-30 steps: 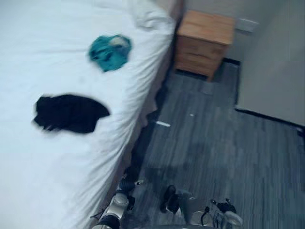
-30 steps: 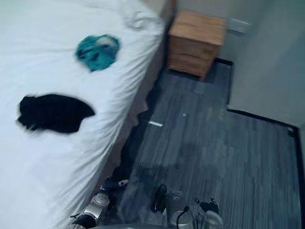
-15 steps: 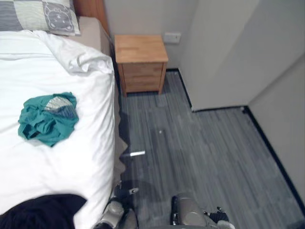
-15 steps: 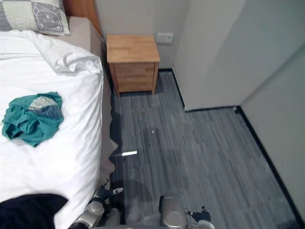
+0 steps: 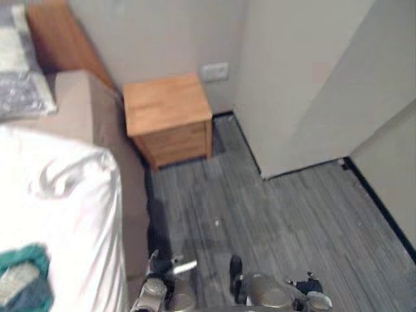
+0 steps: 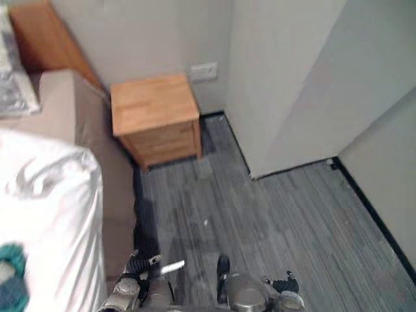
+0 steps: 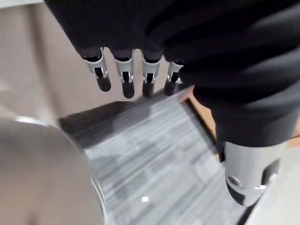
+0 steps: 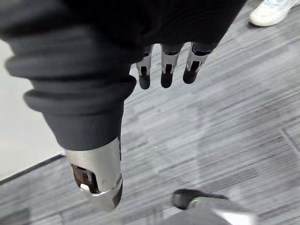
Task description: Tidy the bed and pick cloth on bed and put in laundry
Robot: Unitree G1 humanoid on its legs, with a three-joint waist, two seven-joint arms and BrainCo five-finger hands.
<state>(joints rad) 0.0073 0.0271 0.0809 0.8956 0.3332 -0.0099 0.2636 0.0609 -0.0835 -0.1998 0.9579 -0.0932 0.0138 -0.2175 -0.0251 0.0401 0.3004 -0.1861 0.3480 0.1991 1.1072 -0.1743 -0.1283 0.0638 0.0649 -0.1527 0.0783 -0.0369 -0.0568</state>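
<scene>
Left hand (image 7: pixel 125 77) & right hand (image 8: pixel 165 70) hang slack, empty, over floor (image 5: pixel 273 214). Approach step; next prob. turn to bed (image 5: pixel 58 214), reach teal cloth (image 5: pixel 23 283)

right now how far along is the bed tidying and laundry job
Nothing looks done: a teal cloth lies on the bed. Nothing is in hand: the left hand and right hand hang open over the floor. Left to do: pick up the cloth, carry it to the laundry, straighten the bed.

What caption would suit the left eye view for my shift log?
Teal cloth on the white bed at lower left; wooden nightstand beside the bed's head, grey plank floor ahead.
</scene>
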